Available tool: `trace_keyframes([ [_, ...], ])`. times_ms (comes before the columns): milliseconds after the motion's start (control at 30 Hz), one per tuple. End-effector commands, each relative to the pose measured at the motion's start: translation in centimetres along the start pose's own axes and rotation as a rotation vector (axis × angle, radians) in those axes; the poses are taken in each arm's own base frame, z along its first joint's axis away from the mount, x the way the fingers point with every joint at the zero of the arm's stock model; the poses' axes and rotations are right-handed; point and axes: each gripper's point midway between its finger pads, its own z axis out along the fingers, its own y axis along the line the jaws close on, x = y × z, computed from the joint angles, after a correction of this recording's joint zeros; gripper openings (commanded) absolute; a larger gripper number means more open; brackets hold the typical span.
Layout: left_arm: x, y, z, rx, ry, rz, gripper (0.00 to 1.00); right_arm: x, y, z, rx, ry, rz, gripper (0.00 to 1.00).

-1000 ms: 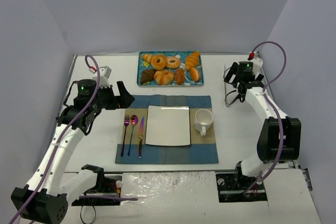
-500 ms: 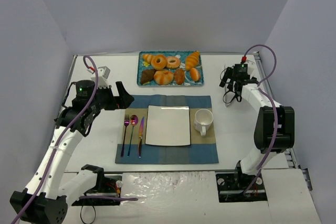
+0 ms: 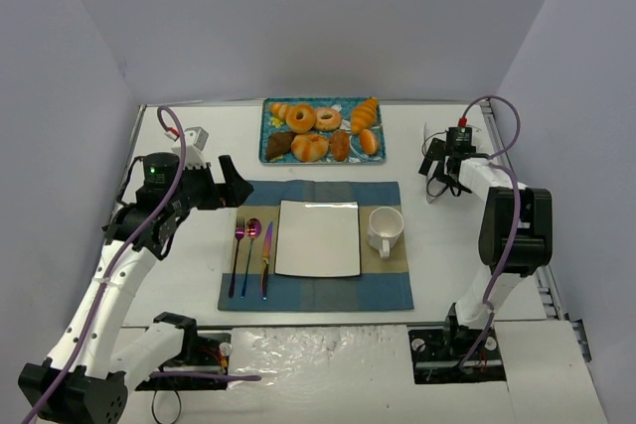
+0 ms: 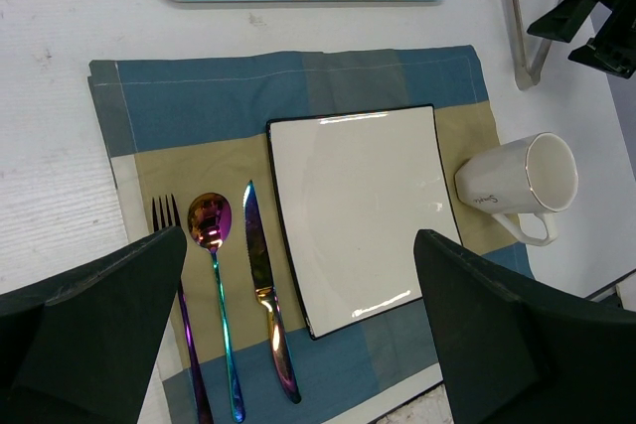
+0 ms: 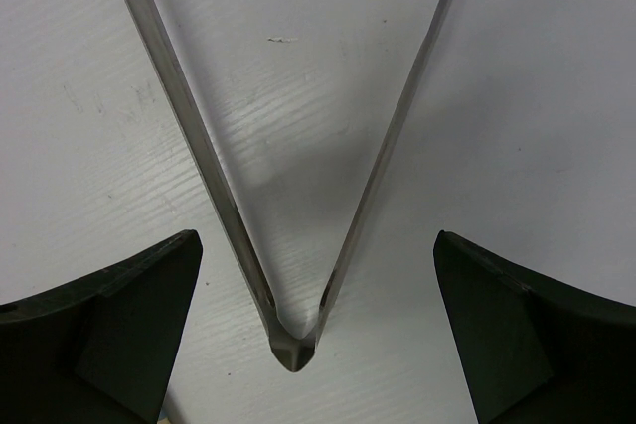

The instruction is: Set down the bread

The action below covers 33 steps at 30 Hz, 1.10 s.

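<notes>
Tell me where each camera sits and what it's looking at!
Top external: high behind, looking down at the table; left arm and right arm show.
Left wrist: above the placemat, looking down at plate, cup and cutlery; left fingers frame the bottom.
Right wrist: close over the tongs, looking straight down; right fingers fill the corners.
Shared: top and left wrist both show plate and cup.

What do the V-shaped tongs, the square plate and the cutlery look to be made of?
V-shaped silver tongs: probably brushed steel, going by the dull grey sheen. White square plate with dark rim: likely glazed ceramic, going by the sharp glossy highlights. Iridescent purple-gold cutlery: polished metal, apparently with a rainbow coating.
</notes>
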Motion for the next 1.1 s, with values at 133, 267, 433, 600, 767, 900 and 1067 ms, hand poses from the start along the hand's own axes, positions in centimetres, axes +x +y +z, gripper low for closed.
trace_keyframes([
  [133, -2.2, -1.0, -0.4, 0.029, -0.073, 0.039, 0.97, -1.3, 1.6, 0.9, -0.066, -0.008, -0.037, 1.00],
  [267, -2.1, -1.0, -0.3, 0.028, -0.071, 0.038, 0.97, -1.0, 1.6, 1.3, -0.064, 0.003, -0.038, 1.00],
  [433, -2.1, -1.0, -0.3, 0.028, -0.069, 0.037, 0.97, -0.9, 1.5, 1.8, -0.051, 0.008, -0.036, 1.00],
  [600, -2.0, -1.0, -0.2, 0.029, -0.066, 0.035, 0.97, -1.2, 1.5, 2.6, -0.039, 0.010, -0.041, 1.00],
  [767, -1.9, -0.9, -0.2, 0.028, -0.063, 0.037, 0.97, -0.3, 1.1, 3.9, -0.007, 0.054, -0.052, 1.00],
  [900, -1.9, -0.9, -0.1, 0.027, -0.059, 0.037, 0.97, 0.1, 0.7, 4.6, 0.024, 0.062, -0.051, 1.00],
  [1067, -1.9, -0.9, -0.1, 0.031, -0.058, 0.038, 0.97, 0.1, 0.6, 4.7, 0.030, 0.064, -0.053, 1.00],
])
